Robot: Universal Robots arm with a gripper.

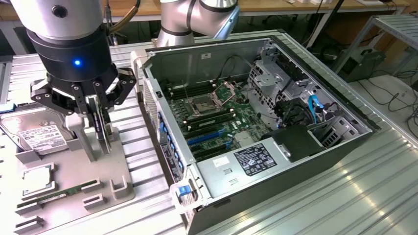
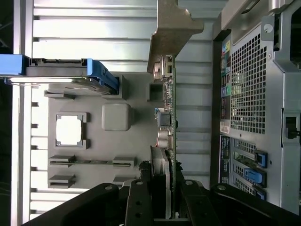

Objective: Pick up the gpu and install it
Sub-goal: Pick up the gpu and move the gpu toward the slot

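Dark and thin, the gpu (image 1: pixel 99 128) is hanging edge-on from the gripper (image 1: pixel 91 105), whose black fingers (image 2: pixel 141 202) are pinching its two flat faces. Its long axis is running nearly level, straight away from the fingers and above the grey parts tray (image 1: pixel 124 164). The beige metal bracket (image 2: pixel 170 28) is sitting at the far end. That end is not touching the tray. The card is standing over the tray's edge nearest the open computer case (image 1: pixel 261 122). A silver hard drive (image 1: pixel 36 134) is lying by the tray's opposite edge, and a green memory stick (image 1: pixel 58 192) is resting near its front edge.
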